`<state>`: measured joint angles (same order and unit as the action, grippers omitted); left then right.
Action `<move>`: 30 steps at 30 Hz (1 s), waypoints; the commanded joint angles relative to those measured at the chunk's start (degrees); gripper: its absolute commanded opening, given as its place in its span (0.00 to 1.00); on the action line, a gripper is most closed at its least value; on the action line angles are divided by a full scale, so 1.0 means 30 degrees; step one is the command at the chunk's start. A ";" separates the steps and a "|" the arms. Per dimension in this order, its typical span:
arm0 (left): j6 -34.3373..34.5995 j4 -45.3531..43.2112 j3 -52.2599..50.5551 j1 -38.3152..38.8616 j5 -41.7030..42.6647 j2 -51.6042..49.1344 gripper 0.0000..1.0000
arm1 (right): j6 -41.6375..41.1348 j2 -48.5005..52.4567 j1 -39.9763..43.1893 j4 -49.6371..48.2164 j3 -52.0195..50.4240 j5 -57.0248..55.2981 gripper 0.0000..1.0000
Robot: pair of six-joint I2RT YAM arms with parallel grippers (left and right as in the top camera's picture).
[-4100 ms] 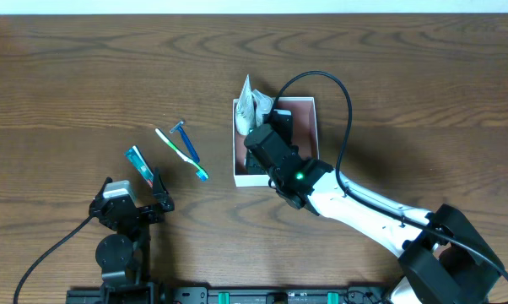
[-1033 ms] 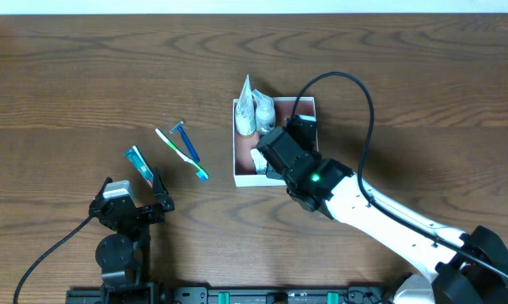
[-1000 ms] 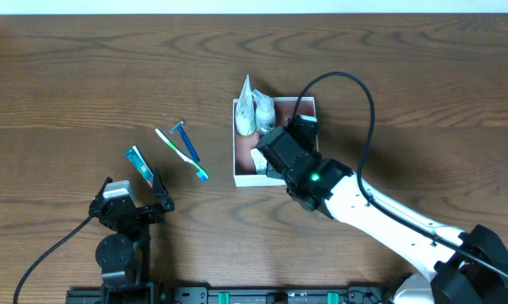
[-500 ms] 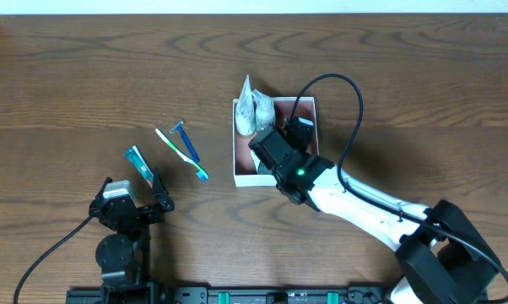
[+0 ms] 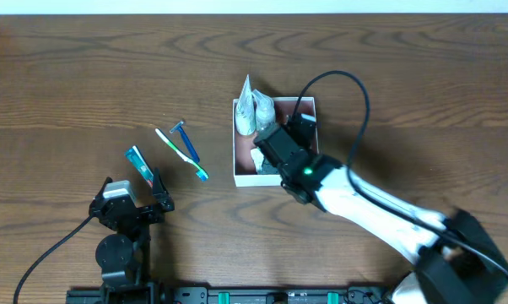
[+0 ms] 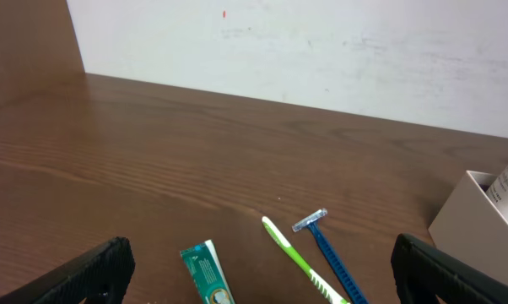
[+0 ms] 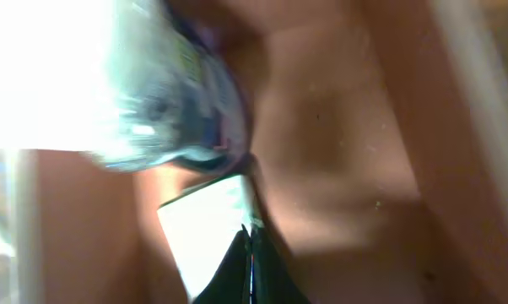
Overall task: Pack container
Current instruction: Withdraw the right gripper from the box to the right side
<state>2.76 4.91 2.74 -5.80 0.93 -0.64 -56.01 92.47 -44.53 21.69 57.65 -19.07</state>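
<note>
Container (image 5: 235, 156) sat mid-surface, upright and open-topped. White bottles (image 5: 256, 108) leaned in its far-left corner.

Right end effector (image 7: 250, 249) was down inside the container. In the wrist view its fingers looked closed tip to tip beside a white packet (image 7: 205, 230). The blur hid whether anything thin was pinched.

Left end effector (image 5: 136, 192) was released, fingers spread, parked near the front edge. The tube (image 5: 140, 163), toothbrush (image 5: 181, 152) and razor (image 5: 187, 140) lay on the surface to the container's left, well apart from it.

Handling judgement: the thin white walls suggested card, so light, easily slid by a nudge, and liable to flex or crush. If it needs steadying, best hold is a gentle pinch on the bare near-left wall, low, clear of the bottles.
</note>
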 commanded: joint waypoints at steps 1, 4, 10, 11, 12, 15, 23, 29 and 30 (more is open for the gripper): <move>-0.0007 0.0328 -0.0539 -0.0080 0.0036 0.0015 0.98 | 0.1843 -0.3155 0.0168 0.0605 0.0357 -0.0495 0.01; -0.0007 0.0328 -0.0539 -0.0080 0.0036 0.0015 0.98 | 0.2433 -0.5909 0.0576 0.2047 0.0357 -0.1581 0.01; -0.0007 0.0328 -0.0539 -0.0080 0.0036 0.0015 0.98 | 0.2492 -1.0688 0.3643 0.4845 0.0357 -0.3803 0.06; -0.0007 0.0328 -0.0539 -0.0080 0.0036 0.0015 0.98 | 0.2492 -1.1074 0.4262 0.5064 0.0357 -0.3796 0.07; -0.0007 0.0328 -0.0539 -0.0080 0.0036 0.0015 0.98 | 0.2514 -1.1489 0.5180 0.5326 0.0357 -0.3781 0.08; -0.0007 0.0328 -0.0539 -0.0080 0.0036 0.0015 0.98 | 0.2579 -1.2036 0.7876 0.6098 0.0357 -0.3257 0.09; -0.0007 0.0328 -0.0539 -0.0080 0.0036 0.0015 0.98 | 0.2637 -1.1154 1.4739 0.7125 0.0357 0.1413 0.10; -0.0044 0.0328 -0.0539 -0.0080 -0.0022 0.0015 0.98 | 0.3643 -0.9719 1.8134 0.7125 0.0357 0.4320 0.30; -0.0044 0.0328 -0.0539 -0.0080 -0.0022 0.0015 0.98 | 0.3847 -0.9391 1.8433 0.7125 0.0357 0.4619 0.37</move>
<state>2.76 4.91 2.74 -5.80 0.93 -0.64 -47.16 62.37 8.38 42.83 58.19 -11.33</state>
